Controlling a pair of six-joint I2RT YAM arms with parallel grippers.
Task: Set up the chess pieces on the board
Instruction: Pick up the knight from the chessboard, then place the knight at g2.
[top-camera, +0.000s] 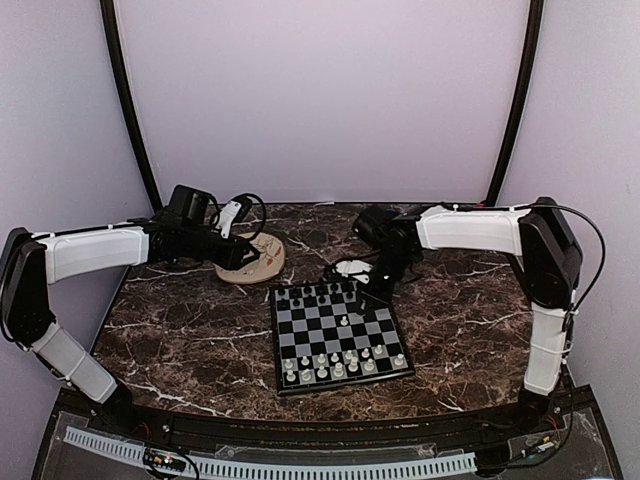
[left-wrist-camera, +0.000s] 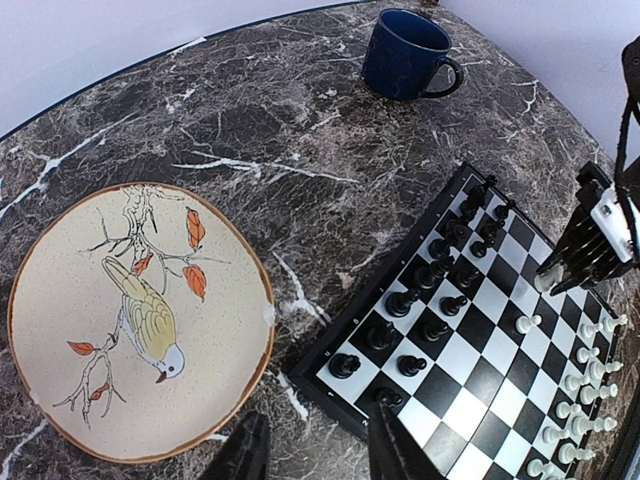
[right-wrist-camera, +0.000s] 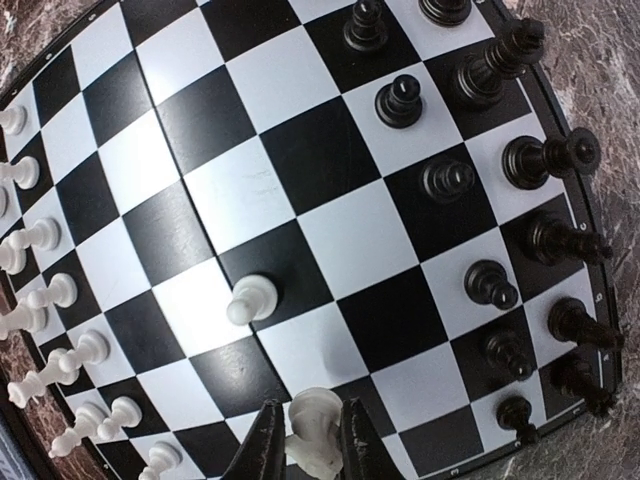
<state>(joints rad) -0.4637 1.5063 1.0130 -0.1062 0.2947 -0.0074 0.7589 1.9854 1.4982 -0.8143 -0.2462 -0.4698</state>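
The board (top-camera: 275, 340) lies at the table's centre. Black chess pieces (top-camera: 315, 293) fill its far rows and white ones (top-camera: 340, 365) its near rows, with one white pawn (top-camera: 345, 321) alone mid-board. My right gripper (top-camera: 375, 285) hovers over the board's far right part. In the right wrist view it (right-wrist-camera: 305, 420) is shut on a white piece (right-wrist-camera: 315, 435) held above the squares, near the lone pawn (right-wrist-camera: 250, 298). My left gripper (top-camera: 245, 255) is over the plate's edge. In the left wrist view it (left-wrist-camera: 318, 440) is open and empty, between the plate and the board's corner (left-wrist-camera: 375, 275).
A round beige plate (top-camera: 262, 262) with a bird painting (left-wrist-camera: 60, 300) lies left of the board. A dark blue cup (left-wrist-camera: 405, 55) stands on the marble beyond the board. Purple walls close in the back and sides.
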